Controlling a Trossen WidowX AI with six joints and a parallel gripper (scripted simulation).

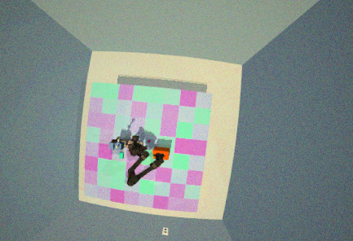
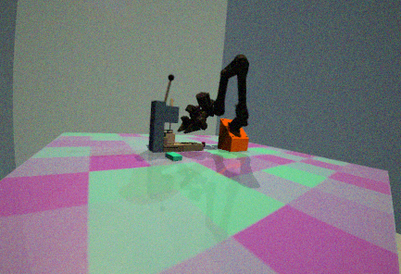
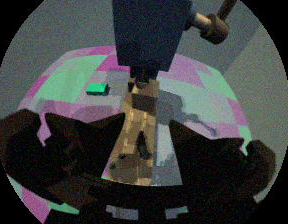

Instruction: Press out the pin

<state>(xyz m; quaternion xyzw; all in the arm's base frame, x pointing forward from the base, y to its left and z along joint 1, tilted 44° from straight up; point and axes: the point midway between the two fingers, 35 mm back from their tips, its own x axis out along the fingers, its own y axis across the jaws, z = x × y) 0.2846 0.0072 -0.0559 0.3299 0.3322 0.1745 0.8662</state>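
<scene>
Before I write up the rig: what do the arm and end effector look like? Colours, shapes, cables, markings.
Arm: very dark brown to black, slim links, bulkier joints. End effector: same dark finish, two broad, jagged-edged fingers tapering inward to blunt points. No cables or markings I can make out; the pictures are grainy and dark.

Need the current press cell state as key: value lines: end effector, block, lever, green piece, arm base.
end effector: open, nothing between its fingers, in front of the press and above the bed
press: upright, blue-grey
block: on the bed, below the punch; exact pin alignment cannot be told
lever: up, not touched by the end effector
green piece: on the table, beside the press
base: orange
</scene>
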